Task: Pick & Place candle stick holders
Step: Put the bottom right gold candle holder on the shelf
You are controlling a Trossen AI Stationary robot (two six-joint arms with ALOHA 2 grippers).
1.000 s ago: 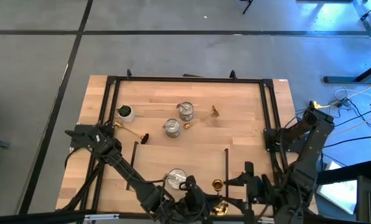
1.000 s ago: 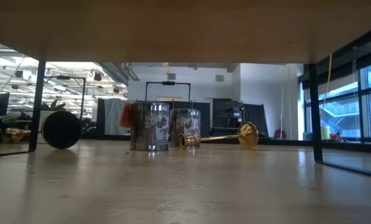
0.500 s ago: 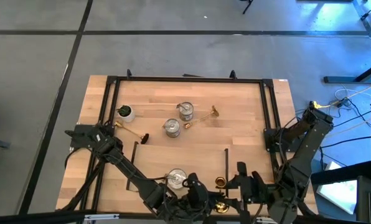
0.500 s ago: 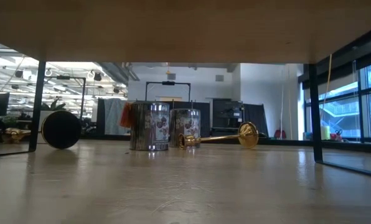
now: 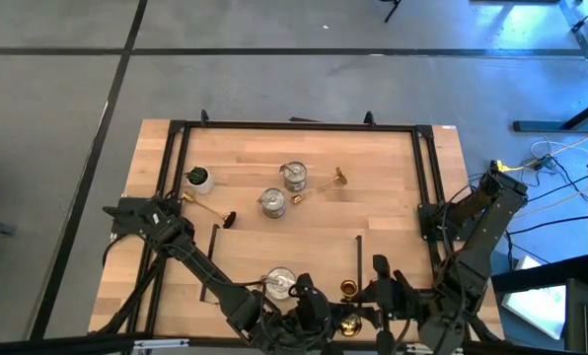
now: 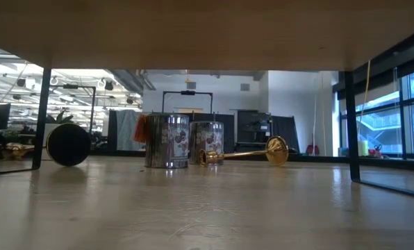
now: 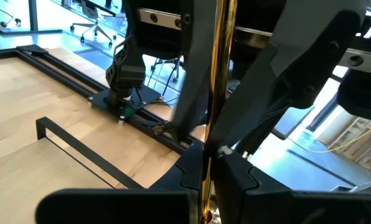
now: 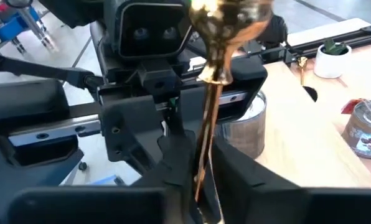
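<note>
A gold candle stick holder with a slim stem [image 5: 348,308] is near the table's near edge, between my two grippers. My left gripper [image 5: 324,314] and my right gripper [image 5: 366,298] face each other, both shut on its stem. Its cup [image 8: 226,14] shows in the right wrist view. One silver-grey holder [image 5: 279,283] stands beside my left gripper; two more [image 5: 293,177] [image 5: 272,202] stand at the table's middle. A second gold holder [image 5: 321,185] lies on its side beside them. A third [image 5: 203,206] lies near the left rail. My left gripper pinches the gold holder's stem [image 7: 208,163] between its two fingers, which stand one on either side of it. The stem runs on past the fingers. My right gripper's parts hide whether the holder rests on the table. My right gripper pinches the same stem [image 8: 201,167] between its two fingers, below the cup. It comes level from the table's right side, facing my left gripper. The cup end stands out beyond the fingers, tilted a little.
A white pot with a plant [image 5: 199,178] stands at the far left. A black metal frame [image 5: 294,125] runs along the table's edges, with low black bars [image 5: 359,258] near the grippers. In the low view, two tins [image 6: 167,141] and the lying gold holder [image 6: 242,154] show.
My right gripper has stayed near my left gripper, closing its fingers on the gold holder's stem. My left gripper has shifted slightly away from the near edge with the holder.
</note>
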